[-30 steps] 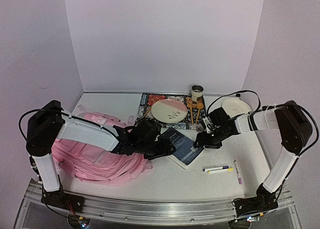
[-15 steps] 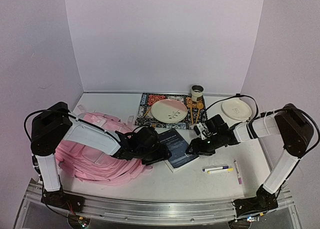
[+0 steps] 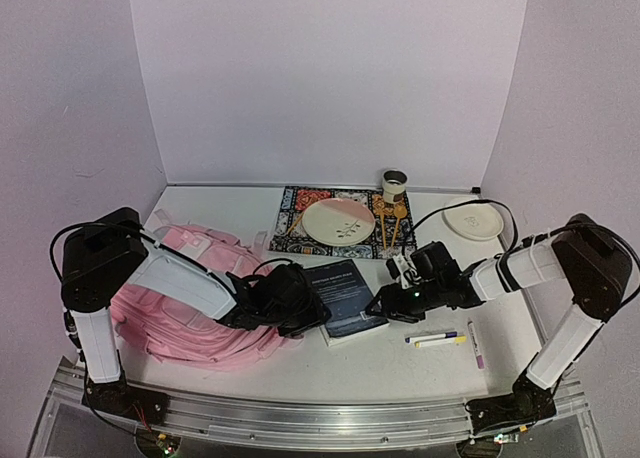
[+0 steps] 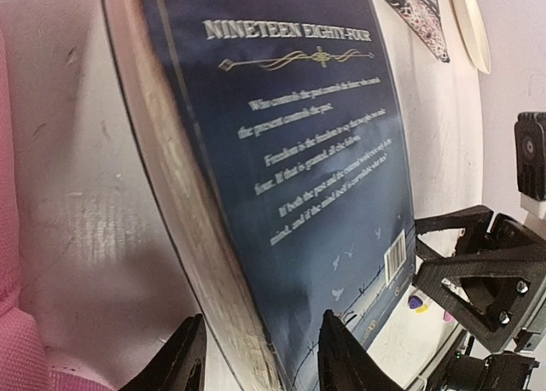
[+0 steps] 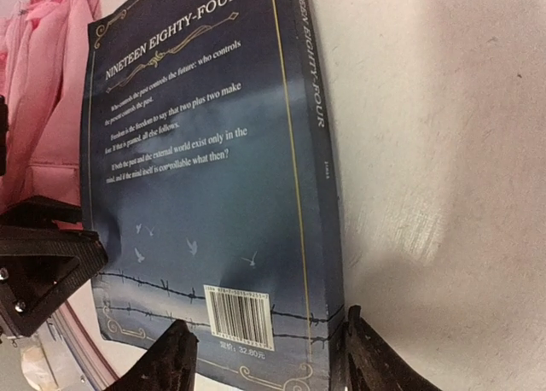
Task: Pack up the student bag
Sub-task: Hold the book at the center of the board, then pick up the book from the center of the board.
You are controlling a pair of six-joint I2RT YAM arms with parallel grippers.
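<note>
The student bag (image 3: 175, 298), a soft pink backpack, lies flat at the left of the table. A dark blue paperback, "Nineteen Eighty-Four" (image 3: 345, 296), lies back cover up just right of the bag. My left gripper (image 3: 300, 313) is open at the book's near left corner (image 4: 256, 237), with the page edge between its fingers (image 4: 183, 357). On the book's right side my right gripper (image 3: 385, 303) stands open over the barcode corner (image 5: 239, 314), one finger (image 5: 358, 348) against the spine. Pink fabric (image 5: 43, 84) shows beyond the book in the right wrist view.
Two markers (image 3: 435, 338) and a purple pen (image 3: 474, 343) lie near the front right. At the back sit a patterned placemat (image 3: 300, 203) with a plate (image 3: 338, 221), a cup (image 3: 394, 186) and a white plate (image 3: 472, 216).
The right gripper has slid left and nearer, and the book has moved with it toward the bag, turning squarer. The left gripper has drawn back slightly toward the bag.
</note>
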